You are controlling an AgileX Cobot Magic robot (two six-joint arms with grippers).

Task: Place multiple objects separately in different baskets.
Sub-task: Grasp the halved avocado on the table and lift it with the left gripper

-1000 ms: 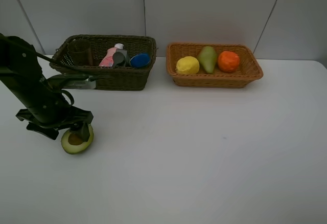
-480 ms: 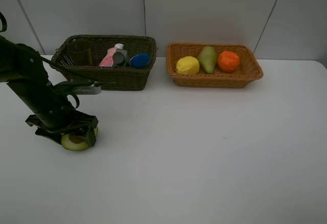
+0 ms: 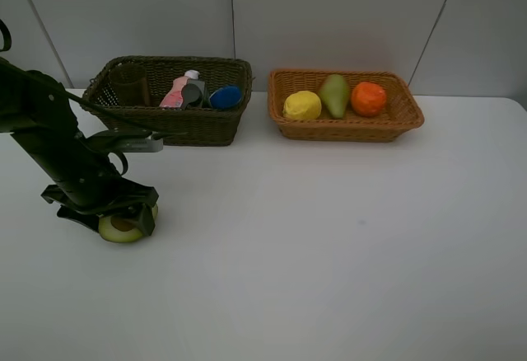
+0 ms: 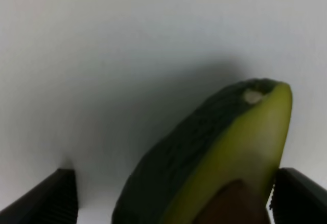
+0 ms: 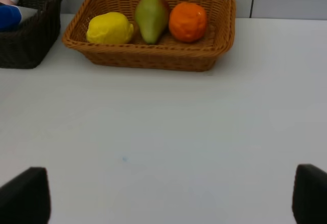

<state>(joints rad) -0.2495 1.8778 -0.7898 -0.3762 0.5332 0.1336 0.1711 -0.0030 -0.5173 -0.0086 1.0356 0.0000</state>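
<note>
An avocado half point(image 3: 122, 228) lies tipped on its side on the white table at the left. My left gripper point(image 3: 107, 217) stands open and low over it, one finger on either side; in the left wrist view the avocado half point(image 4: 204, 157) fills the gap between the dark fingertips point(image 4: 51, 198). The dark basket point(image 3: 169, 127) holds a pink bottle point(image 3: 174, 94), a cup point(image 3: 129, 83), a black bottle point(image 3: 192, 94) and a blue-capped bottle point(image 3: 225, 96). Inside the orange basket point(image 3: 350, 129) sit a lemon point(image 3: 302, 105), a pear point(image 3: 334, 95) and an orange point(image 3: 368, 98). My right gripper point(image 5: 166, 198) is open above bare table.
Both baskets stand side by side along the back edge of the table point(image 3: 329, 246), against a grey wall. My left arm point(image 3: 49, 142) rises from the avocado toward the left edge. The right wrist view faces the orange basket point(image 5: 153, 60).
My left gripper has moved right and down, so its open fingers now straddle the avocado half. It has held still for the last half second.
</note>
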